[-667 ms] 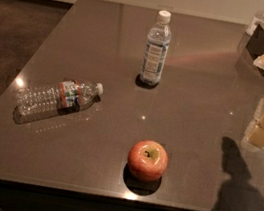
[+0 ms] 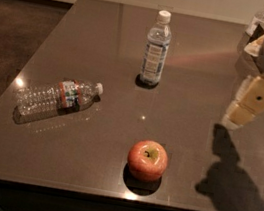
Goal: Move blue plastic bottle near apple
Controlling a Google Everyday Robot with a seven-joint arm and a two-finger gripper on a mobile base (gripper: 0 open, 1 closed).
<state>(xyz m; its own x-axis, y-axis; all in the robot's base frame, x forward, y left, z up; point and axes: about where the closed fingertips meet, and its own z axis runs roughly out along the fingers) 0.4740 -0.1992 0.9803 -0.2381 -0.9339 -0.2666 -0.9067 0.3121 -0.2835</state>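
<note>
Camera view, one arm only. Dark glossy tabletop (image 2: 194, 123), three loose items on it.

Bottle with pale blue label (image 2: 156, 51): upright, white cap on top, standing free toward the far middle of the tabletop. Long axis vertical. Nothing touching it.

Apple (image 2: 147, 160): near the front edge, stem dimple up, almost straight in front of the upright bottle and well apart from it. Open tabletop between the two.

Ribbed bottle with red-and-blue label (image 2: 57, 98): lying on its side at the left, cap pointing right. Not the target; clear of the line from bottle to apple.

Gripper (image 2: 240, 112): at the right side, off the surface, angled down and leftward, casting a shadow on the tabletop below it. It is open. It has hold of nothing from the task, since the bottle stands alone.

Key relation: the bottle lies to the left of the gripper and somewhat farther back, well apart. Apple lies left and nearer the front.

Judgement: reach phase, grasp not yet made. An upright bottle suggests a sideways approach from its right, gripping the body below the cap. Tall and light, so a nudge could tip it.
</note>
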